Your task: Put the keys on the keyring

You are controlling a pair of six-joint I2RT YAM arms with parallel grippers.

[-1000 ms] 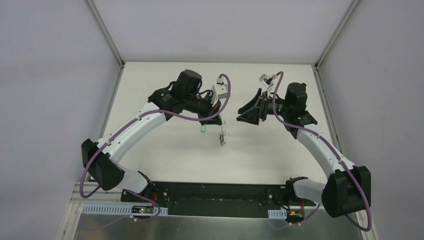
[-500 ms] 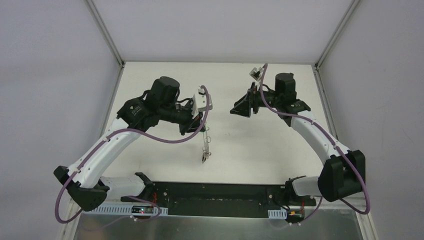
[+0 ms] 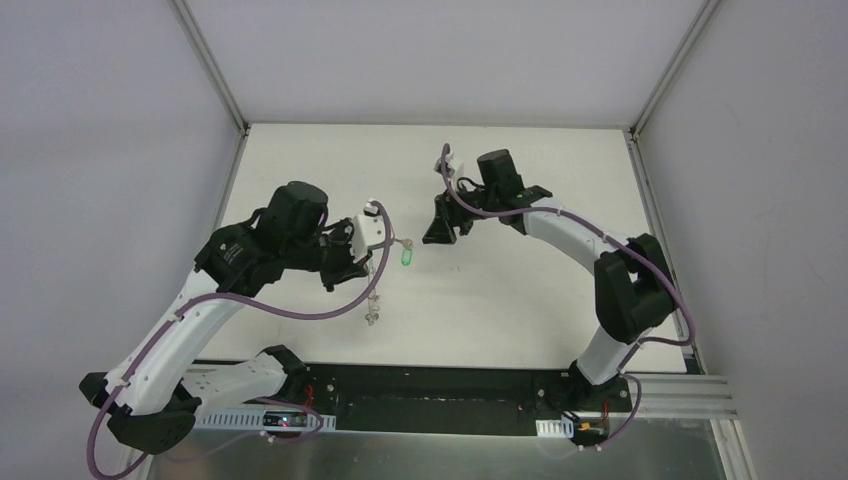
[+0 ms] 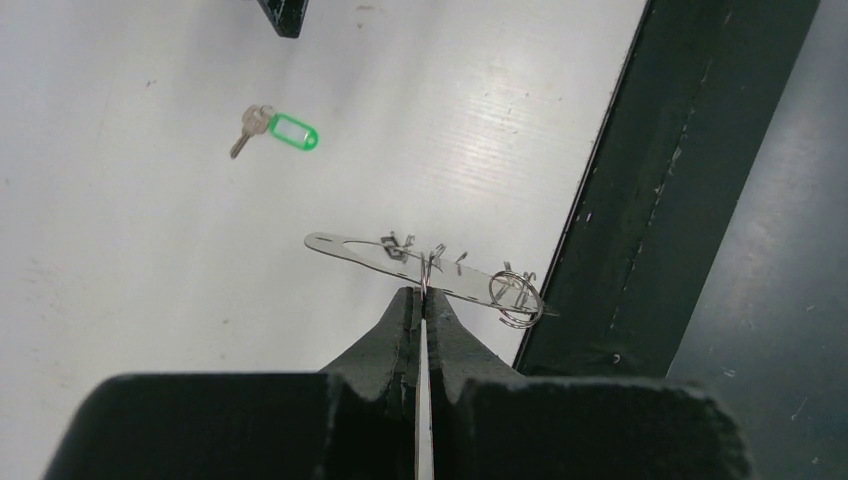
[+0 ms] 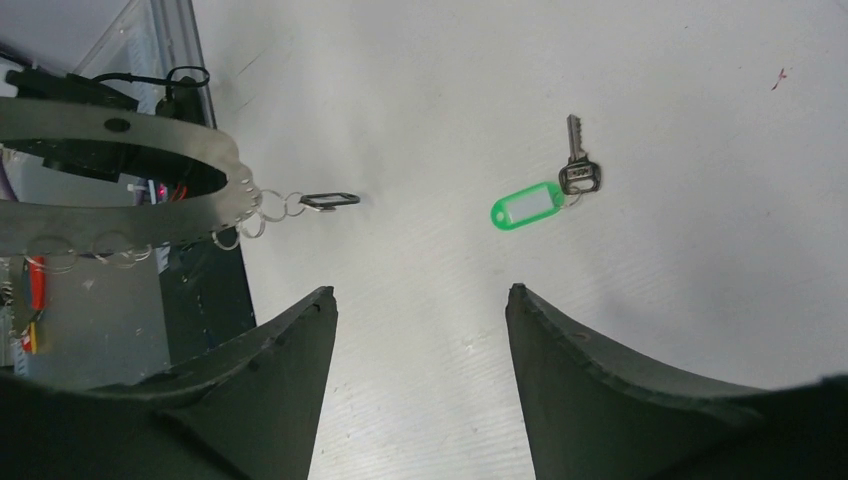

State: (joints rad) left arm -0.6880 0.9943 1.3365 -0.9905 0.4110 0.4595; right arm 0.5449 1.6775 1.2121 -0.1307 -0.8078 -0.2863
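Left wrist view gives you the clearest read: your left gripper [image 4: 420, 300] is pinched tight on the keyring [image 4: 345, 245]. Its silver loop shows edge-on as a thin band across the fingertips, with small rings [image 4: 512, 296] dangling along it. In the top external view the keyring trails from that gripper toward the near edge, left of centre. You cannot tell from there whether its low end touches the white table [image 3: 520, 300].

The key [image 4: 275, 132], silver with a green head, lies flat on the table, well apart from the keyring and in nobody's grip. From above it sits between your two grippers, just right of the left one and just near-left of the right gripper [image 5: 420, 295].

In the right wrist view, that pincer's jaws stand wide apart, gripping nothing. The key lies on the table beyond the fingertips. The keyring's black oval tag [image 5: 330, 200] sticks out from a short chain of rings toward the key, with a clear gap between them.
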